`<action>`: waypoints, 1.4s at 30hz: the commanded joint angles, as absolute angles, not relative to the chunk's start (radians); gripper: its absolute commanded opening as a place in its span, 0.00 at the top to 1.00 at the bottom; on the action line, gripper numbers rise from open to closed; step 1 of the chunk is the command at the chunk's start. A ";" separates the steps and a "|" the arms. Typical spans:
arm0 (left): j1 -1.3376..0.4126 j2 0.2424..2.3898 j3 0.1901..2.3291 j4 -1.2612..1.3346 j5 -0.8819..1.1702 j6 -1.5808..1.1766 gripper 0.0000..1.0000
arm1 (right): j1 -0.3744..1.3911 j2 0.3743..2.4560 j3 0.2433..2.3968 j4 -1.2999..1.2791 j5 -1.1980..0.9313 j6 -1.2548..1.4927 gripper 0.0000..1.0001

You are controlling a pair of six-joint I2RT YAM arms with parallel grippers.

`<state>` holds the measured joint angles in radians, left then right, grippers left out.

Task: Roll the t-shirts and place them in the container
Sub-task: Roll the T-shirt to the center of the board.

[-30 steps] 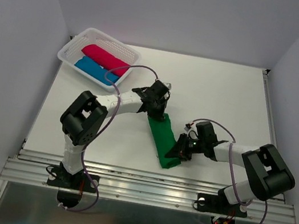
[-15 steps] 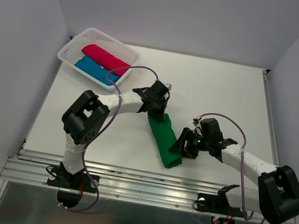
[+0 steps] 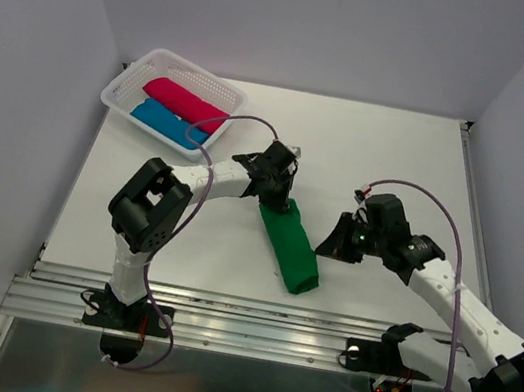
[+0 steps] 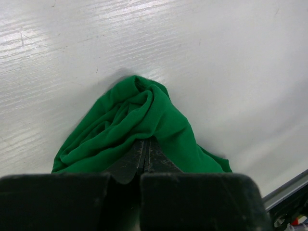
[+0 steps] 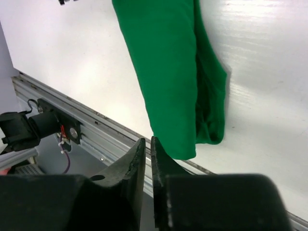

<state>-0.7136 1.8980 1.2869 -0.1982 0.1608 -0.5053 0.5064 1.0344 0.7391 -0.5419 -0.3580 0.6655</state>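
Our right gripper (image 3: pixel 332 246) has pulled back off the green t-shirt (image 3: pixel 289 249) and hangs beside it, fingers squeezed together on nothing. Our left gripper (image 3: pixel 278 195) is pinched tight on the shirt's far end. We see the shirt lying long and folded on the white table (image 3: pixel 400 160).

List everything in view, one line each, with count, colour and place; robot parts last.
green t-shirt: 1, bright green, long folded strip, mid-table
pink t-shirt: 1, crimson-pink, rolled, in the basket
blue t-shirt: 1, blue, rolled, in the basket beside the pink one
basket: 1, white, table's far left corner
table: 1, white, under everything
rail: 1, silver, table's near edge
left hand: 1, black, shut on the green t-shirt's far end
right hand: 1, black, shut, empty, right of the green t-shirt
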 commanded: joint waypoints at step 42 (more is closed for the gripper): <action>-0.707 1.899 1.213 -0.209 0.100 -0.480 1.00 | 0.762 1.227 0.609 -0.341 -0.140 0.842 0.98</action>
